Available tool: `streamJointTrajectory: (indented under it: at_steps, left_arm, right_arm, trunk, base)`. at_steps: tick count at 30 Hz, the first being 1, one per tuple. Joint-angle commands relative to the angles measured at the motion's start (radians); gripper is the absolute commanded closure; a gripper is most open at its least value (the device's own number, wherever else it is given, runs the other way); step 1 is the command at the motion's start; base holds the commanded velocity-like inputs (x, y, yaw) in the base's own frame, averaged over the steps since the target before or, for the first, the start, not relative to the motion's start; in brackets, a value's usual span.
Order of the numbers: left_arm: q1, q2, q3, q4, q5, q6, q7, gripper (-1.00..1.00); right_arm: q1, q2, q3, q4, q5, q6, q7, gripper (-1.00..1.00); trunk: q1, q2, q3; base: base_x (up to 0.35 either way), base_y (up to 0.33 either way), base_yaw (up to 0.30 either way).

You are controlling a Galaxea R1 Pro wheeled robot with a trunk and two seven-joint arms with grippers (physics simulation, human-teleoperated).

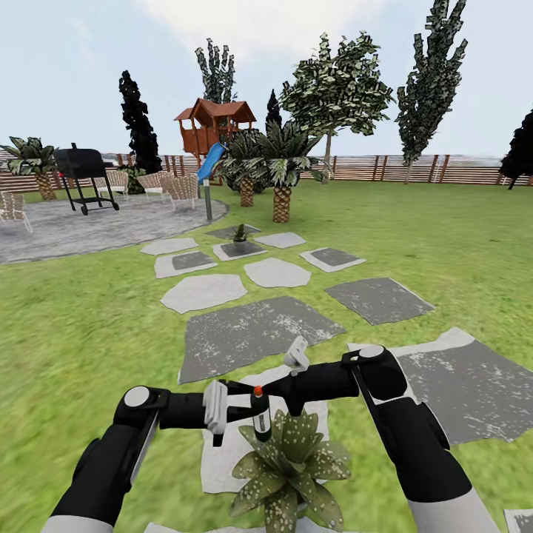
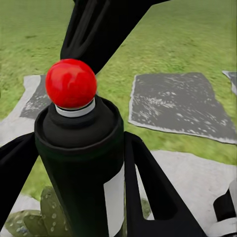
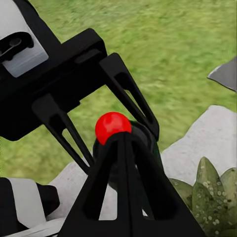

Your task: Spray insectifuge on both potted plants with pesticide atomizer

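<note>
Two black arms meet low in the head view, above a rosette of pointed green leaves speckled white (image 1: 290,465) at the bottom centre. Between them stands the slim black spray bottle with a small red tip (image 1: 260,411), upright, just above the leaves. The left gripper (image 1: 248,407) has its fingers (image 2: 153,197) closed against both sides of the bottle's body (image 2: 81,163). The right gripper (image 1: 277,396) reaches in from the other side; its fingertips reach the red tip of the bottle (image 3: 112,127), and I cannot tell how far apart they are. A second small potted plant (image 1: 240,235) sits on a dark grey stepping stone (image 1: 238,249) above centre, on the green lawn (image 1: 459,244).
</note>
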Motion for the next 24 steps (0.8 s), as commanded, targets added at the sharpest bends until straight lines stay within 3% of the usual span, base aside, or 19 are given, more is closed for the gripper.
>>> streamJointTrajectory:
  at_steps: [1, 7, 13, 14, 16, 19, 20, 24]
  left_arm:
    - [-0.001, -0.003, 0.000, -0.003, 0.008, 0.011, -0.005, 1.00]
    - [-0.001, -0.017, 0.002, -0.003, 0.000, 0.011, -0.004, 1.00]
    - [0.010, 0.021, 0.016, 0.015, -0.002, 0.005, 0.004, 1.00]
    - [0.012, 0.036, 0.017, 0.024, -0.002, 0.004, 0.006, 1.00]
    - [0.017, 0.066, 0.018, 0.039, -0.002, 0.001, 0.008, 1.00]
    - [0.021, 0.088, 0.019, 0.048, -0.003, 0.000, 0.017, 1.00]
    - [0.024, 0.090, 0.019, 0.052, -0.003, 0.000, 0.034, 1.00]
    - [0.038, 0.093, 0.020, 0.089, 0.002, 0.007, 0.196, 1.00]
  right_arm:
    - [0.000, 0.001, 0.000, -0.001, 0.015, 0.006, 0.010, 1.00]
    - [0.000, 0.001, -0.001, -0.001, 0.015, 0.006, 0.011, 1.00]
    - [-0.001, -0.003, -0.021, -0.001, 0.015, 0.006, 0.011, 1.00]
    - [-0.001, -0.006, -0.036, -0.001, 0.015, 0.005, 0.011, 1.00]
    - [-0.001, -0.010, -0.104, -0.001, 0.015, -0.007, 0.011, 1.00]
    - [-0.001, -0.013, -0.168, -0.001, 0.015, -0.013, 0.010, 1.00]
    - [-0.001, -0.013, -0.183, -0.001, 0.016, -0.013, 0.008, -1.00]
    - [-0.005, -0.014, -0.311, -0.001, 0.025, -0.014, -0.018, -1.00]
  trunk:
    - [0.000, 0.000, -0.001]
    - [0.000, 0.000, -0.001]
    - [0.000, 0.000, -0.001]
    - [0.000, 0.000, -0.001]
    - [0.000, 0.000, -0.001]
    - [0.000, 0.000, -0.001]
    - [0.000, 0.000, -0.001]
    - [0.000, 0.000, -0.001]
  base:
    - [0.000, 0.000, 0.000]
    - [0.000, 0.000, 0.000]
    - [0.000, 0.000, 0.000]
    - [0.000, 0.000, 0.000]
    - [0.000, 0.000, 0.000]
    - [0.000, 0.000, 0.000]
    - [0.000, 0.000, 0.000]
    - [0.000, 0.000, 0.000]
